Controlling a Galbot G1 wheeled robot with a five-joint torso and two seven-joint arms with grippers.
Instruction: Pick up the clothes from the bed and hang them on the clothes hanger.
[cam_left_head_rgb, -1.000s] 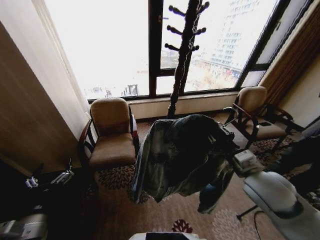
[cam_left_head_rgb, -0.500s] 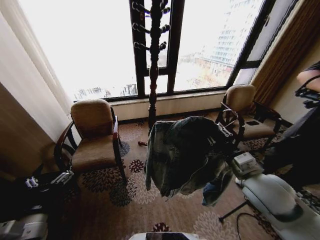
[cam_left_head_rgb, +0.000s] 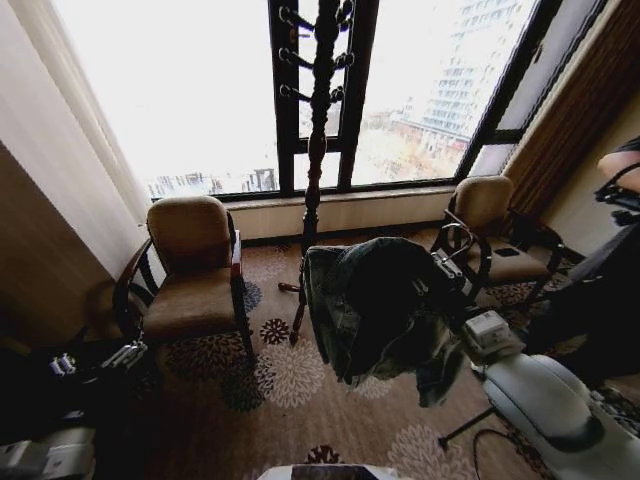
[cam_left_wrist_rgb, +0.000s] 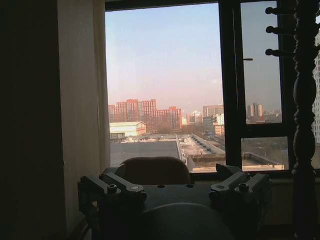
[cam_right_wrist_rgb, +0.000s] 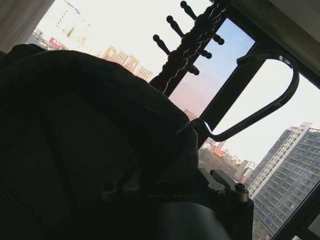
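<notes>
The clothes, a dark blue-green denim jacket (cam_left_head_rgb: 375, 300), hang in the air over the carpet, draped on the clothes hanger. My right gripper (cam_left_head_rgb: 448, 285) is at the jacket's collar, shut on the hanger, and the cloth partly hides it. In the right wrist view the jacket (cam_right_wrist_rgb: 75, 125) is a dark mass and the hanger's wire hook (cam_right_wrist_rgb: 270, 95) loops out above it. My left gripper (cam_left_wrist_rgb: 175, 192) is open and empty, parked low at my left side (cam_left_head_rgb: 100, 358). The bed is out of view.
A tall wooden coat stand (cam_left_head_rgb: 318, 130) with pegs rises before the window, just behind and left of the jacket. A brown armchair (cam_left_head_rgb: 195, 270) sits to its left and another (cam_left_head_rgb: 490, 215) to its right. Patterned carpet lies between.
The whole picture has swung, so the camera moved; the coat stand now sits nearer the middle. The jacket stays hanging from my right gripper. The left arm is still.
</notes>
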